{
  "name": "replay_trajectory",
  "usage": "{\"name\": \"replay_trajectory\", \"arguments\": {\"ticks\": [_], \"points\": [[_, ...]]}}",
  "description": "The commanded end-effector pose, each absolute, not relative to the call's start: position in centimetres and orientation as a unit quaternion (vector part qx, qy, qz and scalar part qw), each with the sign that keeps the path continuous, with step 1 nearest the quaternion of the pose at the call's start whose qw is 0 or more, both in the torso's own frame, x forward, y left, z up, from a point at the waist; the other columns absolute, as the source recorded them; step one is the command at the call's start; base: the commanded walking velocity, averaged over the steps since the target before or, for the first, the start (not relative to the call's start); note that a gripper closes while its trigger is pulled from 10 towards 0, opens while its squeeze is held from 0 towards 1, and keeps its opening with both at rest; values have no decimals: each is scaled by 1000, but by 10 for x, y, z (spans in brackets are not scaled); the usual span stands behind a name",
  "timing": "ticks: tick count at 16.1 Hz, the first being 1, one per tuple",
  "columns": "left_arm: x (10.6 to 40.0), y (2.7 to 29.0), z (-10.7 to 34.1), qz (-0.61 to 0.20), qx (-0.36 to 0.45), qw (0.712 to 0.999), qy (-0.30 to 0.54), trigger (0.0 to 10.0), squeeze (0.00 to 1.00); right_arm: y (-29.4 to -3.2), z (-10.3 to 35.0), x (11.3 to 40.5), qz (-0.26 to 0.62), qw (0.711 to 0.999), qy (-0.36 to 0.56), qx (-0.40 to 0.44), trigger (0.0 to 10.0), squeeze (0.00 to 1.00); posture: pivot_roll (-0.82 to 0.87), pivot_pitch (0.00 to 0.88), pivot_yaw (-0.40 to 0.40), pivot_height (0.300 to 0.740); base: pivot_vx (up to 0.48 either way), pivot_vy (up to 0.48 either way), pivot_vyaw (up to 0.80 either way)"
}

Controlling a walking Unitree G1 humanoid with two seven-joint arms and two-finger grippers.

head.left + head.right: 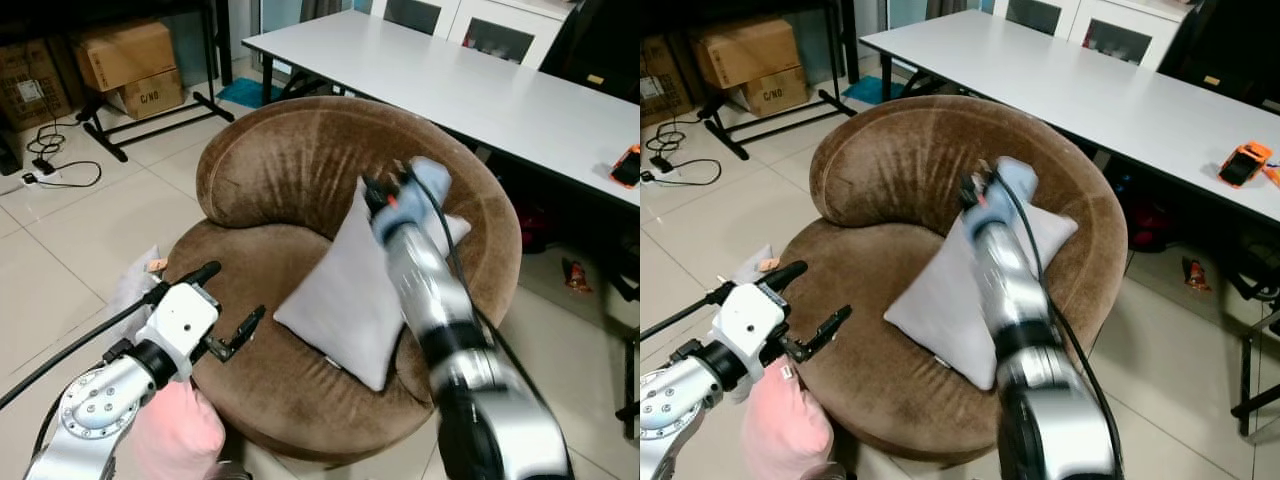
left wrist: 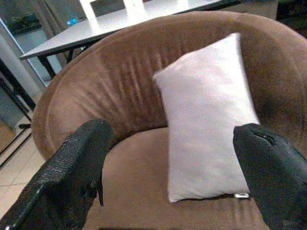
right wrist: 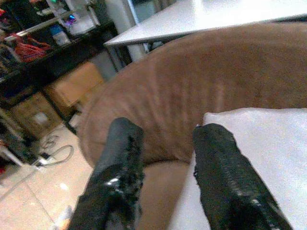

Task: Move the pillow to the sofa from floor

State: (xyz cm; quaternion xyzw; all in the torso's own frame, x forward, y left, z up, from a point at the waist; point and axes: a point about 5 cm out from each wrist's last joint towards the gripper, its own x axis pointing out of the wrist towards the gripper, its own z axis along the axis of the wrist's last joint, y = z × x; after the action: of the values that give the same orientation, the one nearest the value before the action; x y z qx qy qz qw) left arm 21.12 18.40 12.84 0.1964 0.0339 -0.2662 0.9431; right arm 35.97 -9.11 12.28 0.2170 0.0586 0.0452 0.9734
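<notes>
The pillow is looking light and soft, something that would be sagging and folding wherever it is pinched, so a hold on a corner or along an edge seam is likely serving better than a grab at its slack middle; its fabric is looking matte rather than slippery, and nothing about it is seeming fragile. It is a pale grey, rectangular cushion with a small tag at its near corner, and it is standing on edge on the seat of the round brown sofa, leaning back against the right side of the backrest. The right gripper is hovering at the pillow's upper far corner, its two black fingers parted a little with nothing clamped between them, one finger beside the pale fabric. The left gripper is hanging by the sofa's near left rim, jaws spread wide and empty, pointing across the seat toward the pillow. Judging by this, the pillow is already sitting on the sofa.
</notes>
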Motion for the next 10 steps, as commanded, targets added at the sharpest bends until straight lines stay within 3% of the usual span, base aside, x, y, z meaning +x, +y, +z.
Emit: {"name": "replay_trajectory", "arguments": {"ticks": [1, 2, 5, 10], "points": [[210, 181, 131, -261, 166, 951, 20, 10000, 0, -103, 137, 348, 76, 983, 5, 168, 10000, 0, 100, 0, -75, 740, 0, 0, 0], [208, 181, 132, -246, 137, 959, 13, 10000, 0, -108, 136, 328, 116, 986, -11, 119, 10000, 0, 93, 0, -73, 740, 0, 0, 0], [202, 186, 122, -165, 113, 979, 28, 10000, 0, -130, 111, 284, 125, 990, 34, 59, 10000, 0, 63, 0, -70, 740, 0, 0, 0], [198, 181, 109, -120, 135, 983, 44, 10000, 0, -152, 101, 256, 67, 993, 93, 42, 10000, 0, 44, 0, -72, 740, 0, 0, 0]]}}
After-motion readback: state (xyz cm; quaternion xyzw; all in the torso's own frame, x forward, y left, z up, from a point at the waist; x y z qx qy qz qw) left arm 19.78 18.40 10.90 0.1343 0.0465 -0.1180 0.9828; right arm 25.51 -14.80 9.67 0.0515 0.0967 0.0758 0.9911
